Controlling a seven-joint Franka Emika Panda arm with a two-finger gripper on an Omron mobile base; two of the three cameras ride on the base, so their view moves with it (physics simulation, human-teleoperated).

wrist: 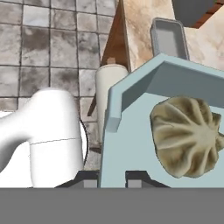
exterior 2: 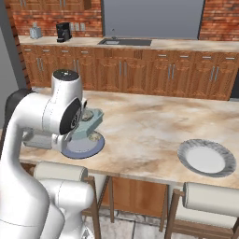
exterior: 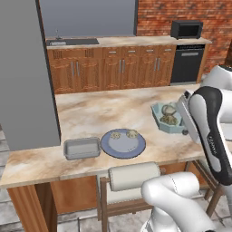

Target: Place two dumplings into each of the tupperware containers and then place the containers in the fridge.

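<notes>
The claw (wrist: 111, 177) is pinched on the rim of the teal container (wrist: 131, 144), carried above the surface (exterior: 104, 111); two dumplings (exterior: 168, 114) sit just beyond it. Keep it level en route to the fridge (exterior: 22, 72).

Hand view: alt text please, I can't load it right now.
The pincer is shut on the rim of the teal tub, held up off the counter, with a dumpling inside. Past it, the grey tub sits on the counter, above tiled floor.
</notes>
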